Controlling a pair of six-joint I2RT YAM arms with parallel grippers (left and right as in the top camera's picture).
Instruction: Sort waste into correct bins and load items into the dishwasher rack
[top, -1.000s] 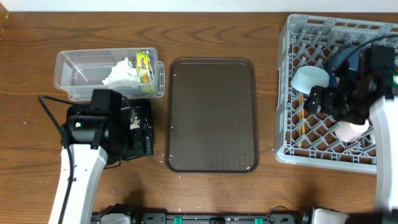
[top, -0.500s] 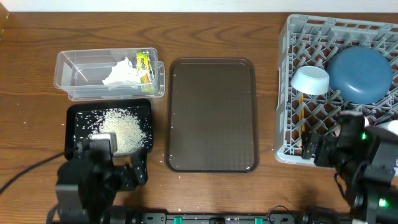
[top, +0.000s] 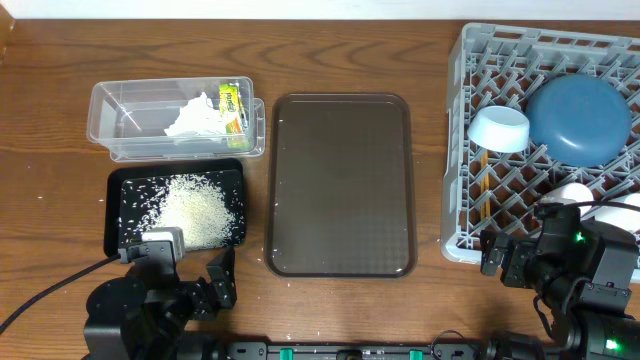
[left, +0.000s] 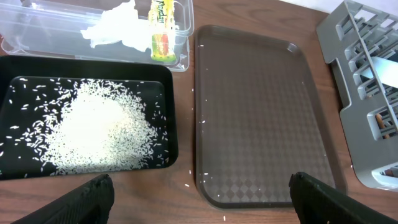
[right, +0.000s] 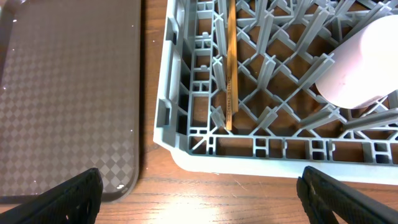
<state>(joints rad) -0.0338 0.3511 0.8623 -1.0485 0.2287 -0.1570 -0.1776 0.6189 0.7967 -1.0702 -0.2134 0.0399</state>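
Left gripper (left: 199, 186) spread wide, empty; shallow black rectangular tray (left: 171, 93) of loose white rice grains (left: 93, 134) just ahead-left, clear plastic rectangular tub (left: 37, 31) with crumpled white paper tissue (left: 115, 34) and yellow-green snack wrapper (left: 160, 31) beyond. Right gripper (right: 199, 186) wide, empty; light-grey lattice dishwasher rack (right: 186, 143) just ahead, holding thin wooden chopstick (right: 230, 74) and pale pinkish cup (right: 367, 62).

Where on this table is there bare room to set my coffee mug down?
The brown tray is bare, between the black tray of rice and the rack. Bare tabletop also lies left of the clear tub. Crowded: the rack holds plate and bowl, the tub holds a tissue.
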